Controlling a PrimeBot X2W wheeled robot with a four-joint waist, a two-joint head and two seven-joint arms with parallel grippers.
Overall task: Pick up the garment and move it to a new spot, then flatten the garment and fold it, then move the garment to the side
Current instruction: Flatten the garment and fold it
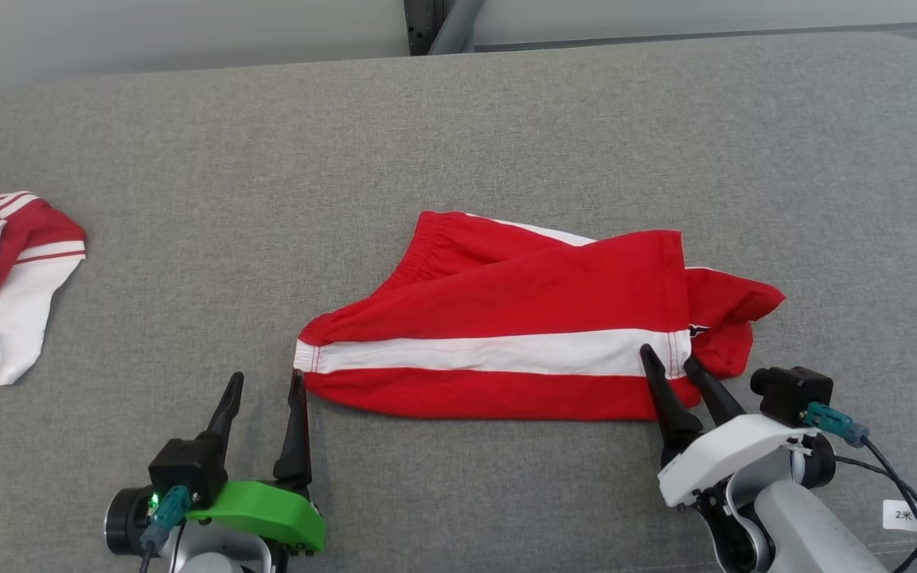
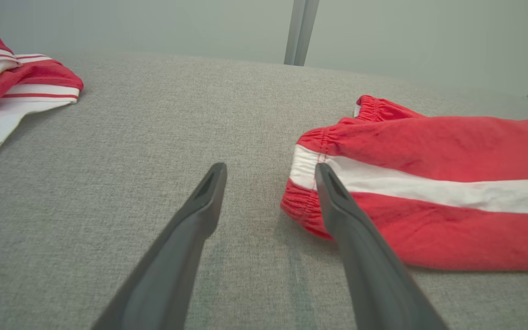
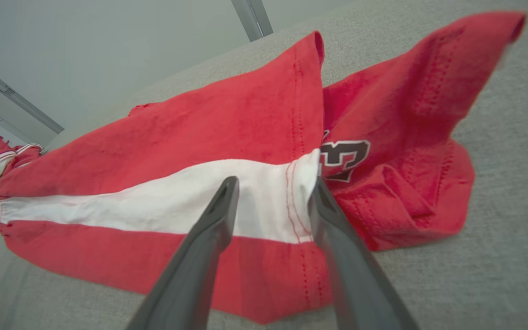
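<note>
Stretching across the head view is a grey fabric-covered worktop (image 1: 506,119). The garment (image 1: 506,310), red shorts with a white side stripe, lies near its middle, waistband to the left and leg openings to the right. One leg is folded over the other, which sticks out crumpled at the right. A second red and white garment (image 1: 5,278) sits well apart at the left edge. The left pincer (image 1: 266,374) stands wide, its right finger at the near corner of the waistband and its left finger over bare worktop; whether it touches cloth cannot be told. The right pincer (image 1: 667,356) is at a middling gap, straddling the stitched hem where the white stripe ends, with no cloth pinched as far as can be seen. Several risks follow. The left pincer may shut on nothing, or nudge the waistband away, because it is beside the cloth rather than around it. The right pincer may catch only the top leg, so a lift would drag the lower leg into a worse bunch.
</note>
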